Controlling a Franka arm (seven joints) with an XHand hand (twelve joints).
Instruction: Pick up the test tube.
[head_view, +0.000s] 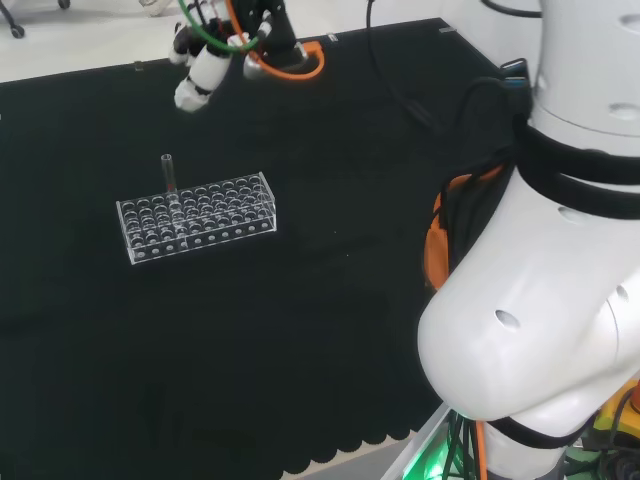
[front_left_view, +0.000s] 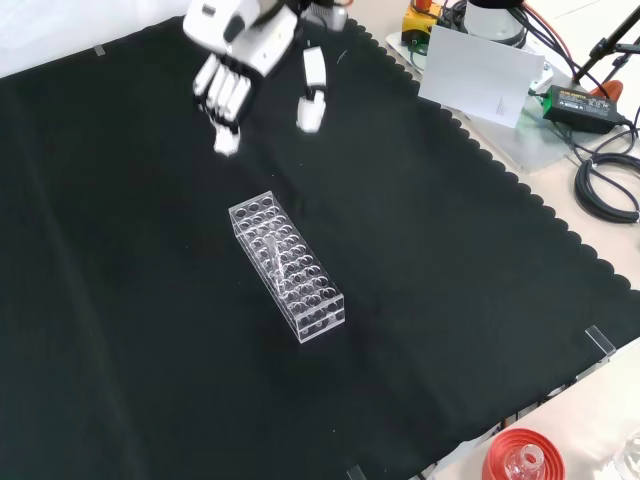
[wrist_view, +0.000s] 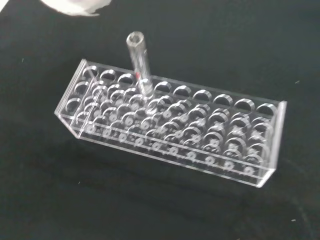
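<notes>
Black cloth (front_left_view: 470, 270) covers the bench, its scalloped edge running along the front view's right side. Near the cloth's middle lies a clear rack (front_left_view: 288, 265) with many holes, and one tube (head_view: 169, 173) stands upright in a hole of an outer row, toward one end of the rack. Well apart from the rack, nearer the cloth's far edge in the head view, hangs the hand (front_left_view: 243, 52), fingers (front_left_view: 224, 98) side by side and partly curled, thumb apart, holding nothing.
</notes>
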